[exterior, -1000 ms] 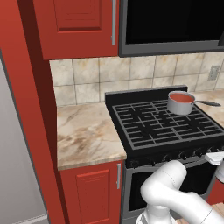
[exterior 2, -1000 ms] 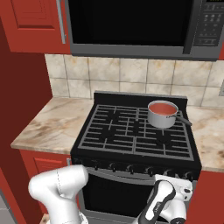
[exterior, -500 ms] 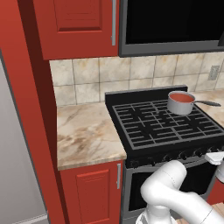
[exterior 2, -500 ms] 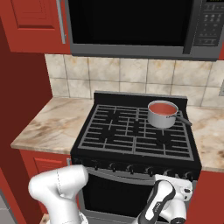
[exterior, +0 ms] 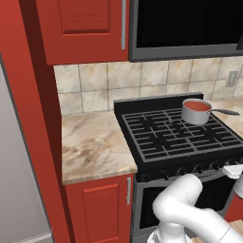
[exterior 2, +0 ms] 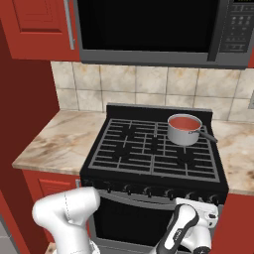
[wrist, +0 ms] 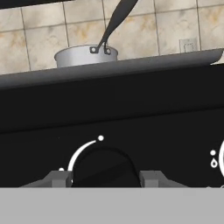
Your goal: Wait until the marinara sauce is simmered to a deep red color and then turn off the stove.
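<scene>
Sitting on the rear right burner of the stove [exterior 2: 154, 149], well back from the front edge: a small grey saucepan [exterior 2: 184, 130], its dark handle pointing toward the right-hand bench [exterior 2: 238, 149]. Filling the saucepan: the marinara sauce [exterior 2: 184, 122], showing a flat orange-red surface, also glowing red from the left base view [exterior: 196, 106]. Running along the stove's front panel: a row of dark knobs [exterior 2: 149, 191]. Reaching low in front of that panel near its right end: the white arm [exterior 2: 188, 230], wrist bending down below the knob row. Pinching a round black knob [wrist: 103, 168] from both sides in the hand view: the gripper [wrist: 105, 178], one grey fingertip [wrist: 59, 178] pressing at the left of the knob, the other at its right. Curving over the knob: a white arc marking ending in a dot [wrist: 100, 138]. Looming above the panel edge in the same view: the saucepan's grey wall [wrist: 85, 56] against the beige tiled backsplash [wrist: 43, 26]. Hanging overhead: a black microwave [exterior 2: 149, 30] between red cabinets [exterior: 85, 28].
</scene>
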Available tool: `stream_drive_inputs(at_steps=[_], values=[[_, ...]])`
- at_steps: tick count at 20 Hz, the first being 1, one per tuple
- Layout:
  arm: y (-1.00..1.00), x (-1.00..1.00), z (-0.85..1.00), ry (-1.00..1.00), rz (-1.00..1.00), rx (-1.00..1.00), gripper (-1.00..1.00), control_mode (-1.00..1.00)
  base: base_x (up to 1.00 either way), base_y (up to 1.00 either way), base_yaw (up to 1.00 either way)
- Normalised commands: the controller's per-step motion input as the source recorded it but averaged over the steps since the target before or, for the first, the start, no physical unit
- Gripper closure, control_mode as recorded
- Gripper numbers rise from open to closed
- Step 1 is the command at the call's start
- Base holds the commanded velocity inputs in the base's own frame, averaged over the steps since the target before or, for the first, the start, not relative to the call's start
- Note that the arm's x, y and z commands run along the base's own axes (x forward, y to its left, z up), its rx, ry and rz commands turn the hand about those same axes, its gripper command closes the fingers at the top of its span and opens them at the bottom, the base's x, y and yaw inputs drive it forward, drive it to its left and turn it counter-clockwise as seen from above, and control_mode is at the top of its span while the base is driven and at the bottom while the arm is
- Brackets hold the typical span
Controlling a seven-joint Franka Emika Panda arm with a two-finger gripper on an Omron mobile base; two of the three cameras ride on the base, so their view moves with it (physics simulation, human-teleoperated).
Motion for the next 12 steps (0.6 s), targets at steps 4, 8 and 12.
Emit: stream_drive_inputs(at_steps=[4,8,12], values=[[0.00,0.00,0.00,0.00,0.00,0.00,1.00,-1.00,0.00,0.00,0.00],[0.00,0.00,0.00,0.00,0.00,0.00,1.00,-1.00,0.00,0.00,0.00],[0.00,0.00,0.00,0.00,0.00,0.00,1.00,-1.00,0.00,0.00,0.00]])
